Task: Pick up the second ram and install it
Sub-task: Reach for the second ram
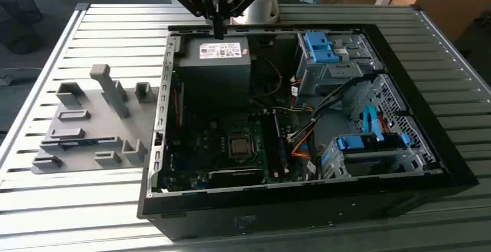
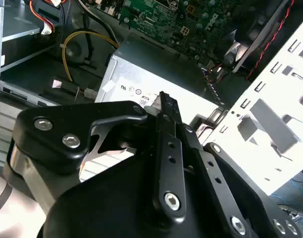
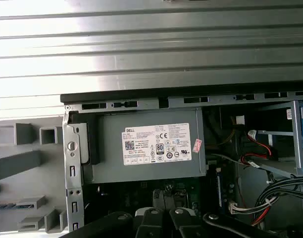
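My gripper (image 1: pixel 220 31) hangs over the back edge of the open computer case (image 1: pixel 429 171), just above the grey power supply (image 1: pixel 213 56). Its two black fingers (image 2: pixel 165 106) are pressed together, shut, with nothing seen between them. The second ram (image 1: pixel 77 144) seems to be the thin bluish strip lying in a slot of the grey holder (image 1: pixel 92 99), on the exterior view's left, well away from the gripper. In the first wrist view the same strip (image 3: pixel 7 205) shows in the holder. A darker memory stick (image 1: pixel 275 145) stands in the motherboard beside the processor socket (image 1: pixel 240 146).
The case lies on a slatted metal table (image 1: pixel 92 206). Blue drive brackets (image 1: pixel 321 48) and a drive cage (image 1: pixel 368 148) fill the side on the exterior view's right. Orange and black cables (image 1: pixel 303 140) run beside the memory slots. The labelled power supply (image 3: pixel 146 146) sits directly under the wrist.
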`<state>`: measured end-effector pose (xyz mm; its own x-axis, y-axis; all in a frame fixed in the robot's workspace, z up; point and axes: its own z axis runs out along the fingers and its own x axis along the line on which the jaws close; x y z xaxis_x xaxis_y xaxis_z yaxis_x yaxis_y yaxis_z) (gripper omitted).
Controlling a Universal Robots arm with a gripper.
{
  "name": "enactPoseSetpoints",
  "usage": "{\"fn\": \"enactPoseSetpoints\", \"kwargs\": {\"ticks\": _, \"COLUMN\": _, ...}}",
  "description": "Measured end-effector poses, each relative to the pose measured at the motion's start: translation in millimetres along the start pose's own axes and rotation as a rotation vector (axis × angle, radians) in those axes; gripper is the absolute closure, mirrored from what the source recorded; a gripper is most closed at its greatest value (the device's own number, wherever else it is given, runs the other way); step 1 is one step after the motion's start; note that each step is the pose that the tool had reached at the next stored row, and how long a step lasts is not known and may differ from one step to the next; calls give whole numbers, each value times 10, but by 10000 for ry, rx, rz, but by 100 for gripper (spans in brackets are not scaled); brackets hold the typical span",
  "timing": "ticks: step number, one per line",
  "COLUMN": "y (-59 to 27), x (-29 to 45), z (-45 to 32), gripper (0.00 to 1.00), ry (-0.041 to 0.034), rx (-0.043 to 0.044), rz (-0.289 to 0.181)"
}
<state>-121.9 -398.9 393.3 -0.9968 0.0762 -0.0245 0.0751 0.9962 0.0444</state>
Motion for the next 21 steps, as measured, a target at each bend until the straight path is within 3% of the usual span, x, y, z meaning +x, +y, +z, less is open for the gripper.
{"fn": "enactPoseSetpoints", "kwargs": {"ticks": 21, "y": -6, "x": 78, "z": -2, "gripper": 89, "ry": 0, "rx": 1, "rz": 0}}
